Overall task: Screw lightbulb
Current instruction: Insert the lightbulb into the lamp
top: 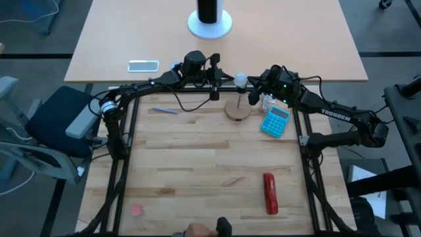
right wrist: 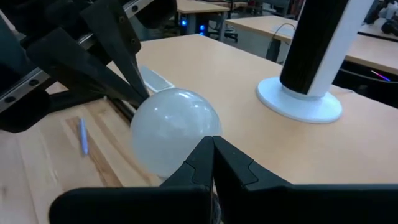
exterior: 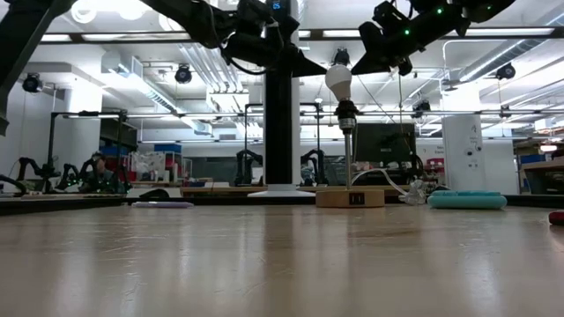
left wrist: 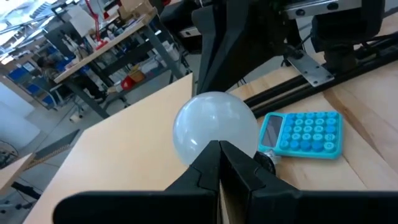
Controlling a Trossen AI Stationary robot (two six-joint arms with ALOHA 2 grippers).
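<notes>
Left gripper point(top: 229, 80) fingers pressed together, tips at the lightbulb point(top: 241, 80) from one side; right gripper point(top: 252, 81) same, fingers together, tips at the bulb from the other side. Neither wraps the bulb; whether the tips actually touch the glass is hard to say, looks like contact or just beside.

Bulb sits upright on top of the thin post point(exterior: 348, 150) of the round wooden base point(top: 237, 109), screw end down into the dark socket point(exterior: 346, 114), glass clear of the desk. Base stands near the far edge of the wooden desk point(top: 197, 164), about mid-width.

Just beside the base toward the right edge: blue calculator point(top: 275, 121). Toward the left edge, a purple pen point(top: 164, 110). Well apart, near the front right: red bar-shaped object point(top: 270, 193). Small pink round item point(top: 136, 210) near the front-left corner. Beyond the wooden desk, on the tan table point(top: 118, 39): a phone point(top: 143, 65), and a white round base with a black column point(top: 210, 22).

Step, my judgement: screwing-in phase, bulb seated in socket, both sets of closed tips bracketing it. Next move probably needs tips to push opposite ways around the glass to turn it, without tipping the light base.
</notes>
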